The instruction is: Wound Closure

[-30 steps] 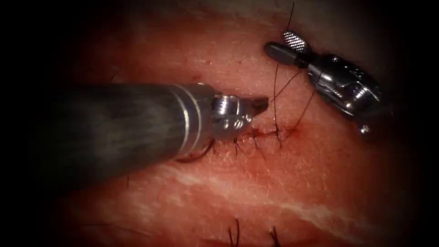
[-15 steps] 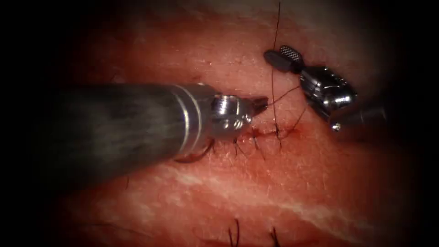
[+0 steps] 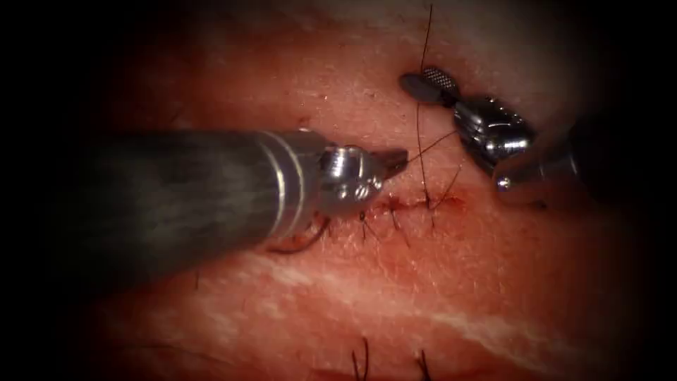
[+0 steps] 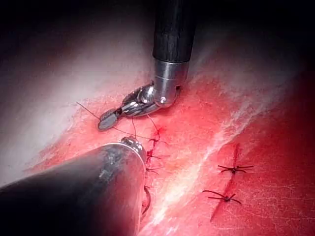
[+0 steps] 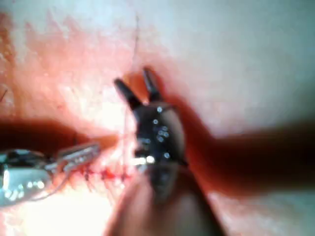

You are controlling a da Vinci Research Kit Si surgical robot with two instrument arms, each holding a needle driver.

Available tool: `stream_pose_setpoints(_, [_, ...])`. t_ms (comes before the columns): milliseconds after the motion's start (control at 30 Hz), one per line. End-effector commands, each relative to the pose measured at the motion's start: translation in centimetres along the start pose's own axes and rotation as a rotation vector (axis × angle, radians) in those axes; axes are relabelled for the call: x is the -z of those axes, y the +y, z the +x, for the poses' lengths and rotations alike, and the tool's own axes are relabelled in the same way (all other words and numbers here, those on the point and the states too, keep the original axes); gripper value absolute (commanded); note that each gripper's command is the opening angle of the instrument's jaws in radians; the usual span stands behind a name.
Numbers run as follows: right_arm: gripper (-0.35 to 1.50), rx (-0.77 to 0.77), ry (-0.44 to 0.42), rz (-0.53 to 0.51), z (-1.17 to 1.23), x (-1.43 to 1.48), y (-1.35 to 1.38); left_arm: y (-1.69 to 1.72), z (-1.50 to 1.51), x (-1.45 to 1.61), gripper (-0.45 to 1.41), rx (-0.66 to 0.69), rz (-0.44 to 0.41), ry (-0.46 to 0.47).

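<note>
The left tool (image 3: 396, 162) pinches 1 strand of thread (image 3: 421, 141) just above the cut (image 3: 402, 206). The right tool (image 3: 423, 81) is spread and empty beside the upright strand, which crosses the cut. Good handling likely means steady tension and centring the strand before closing. What looks like the needle (image 3: 303, 243) lies on the tissue (image 3: 493, 282) under the left shaft

The shiny silver right tool (image 3: 423, 81), with its two small ridged jaws apart, has slid toward the left and a bit up, so it now sits closer to the thin dark thread (image 3: 422, 134) that stands up from the red cut (image 3: 416, 204). Its round metal wrist has turned and pulled in nearer the cut. The thread used to run up beside the jaws; now it passes behind their tips and looks straighter
</note>
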Motion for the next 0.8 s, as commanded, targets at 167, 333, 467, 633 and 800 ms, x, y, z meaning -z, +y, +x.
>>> stream_pose_setpoints(167, [-0.32, -0.013, -0.029, 0.018, -0.13, -0.05, -0.05, 0.04, -0.02, -0.11, -0.45, -0.001, -0.002, 0.004])
stream_pose_setpoints(333, [-0.35, -0.013, -0.075, 0.045, -0.17, -0.12, -0.16, 0.02, -0.10, -0.12, -0.45, -0.005, -0.011, 0.000])
stream_pose_setpoints(467, [-0.35, 0.023, -0.082, 0.060, -0.21, -0.05, -0.23, -0.01, -0.17, -0.13, -0.45, -0.013, -0.016, -0.010])
stream_pose_setpoints(633, [-0.35, 0.048, -0.055, 0.089, -0.23, 0.21, -0.37, -0.08, -0.28, -0.20, -0.45, -0.004, -0.032, -0.031])
stream_pose_setpoints(800, [-0.35, 0.101, -0.021, 0.129, -0.23, 0.52, -0.65, -0.31, -0.45, -0.31, -0.45, -0.002, -0.064, -0.064])
